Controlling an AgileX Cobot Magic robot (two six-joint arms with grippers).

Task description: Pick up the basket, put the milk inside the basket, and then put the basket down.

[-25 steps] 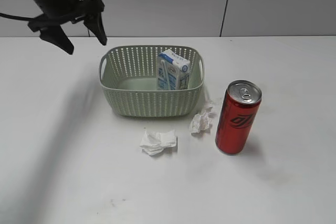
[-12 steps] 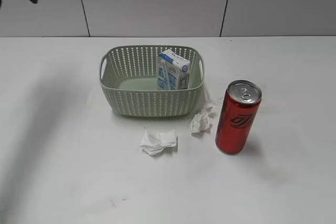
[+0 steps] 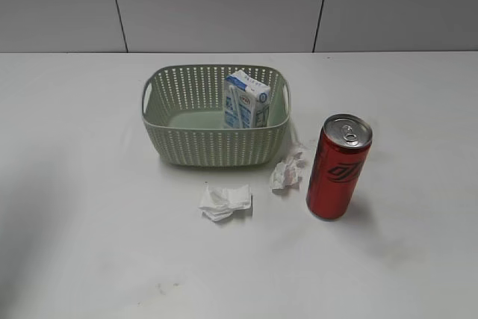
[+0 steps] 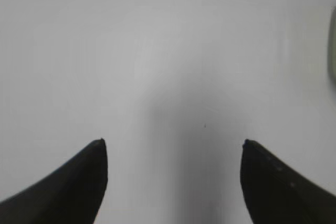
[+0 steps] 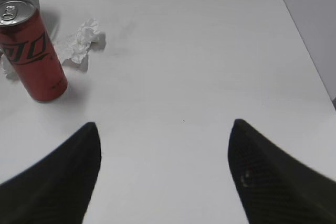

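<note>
The pale sage-green basket stands on the white table, back of centre in the exterior view. The white and blue milk carton stands upright inside it, at its right side. Neither gripper shows in the exterior view. In the left wrist view my left gripper is open and empty over bare table, with a sliver of the basket at the right edge. In the right wrist view my right gripper is open and empty over bare table.
A tall red drink can stands right of the basket; it also shows in the right wrist view. Two crumpled white papers lie in front of the basket, one at centre and one beside the can. The table's right edge shows.
My left arm has risen up and to the left and has left the exterior view. The basket, milk carton and can have not moved.
</note>
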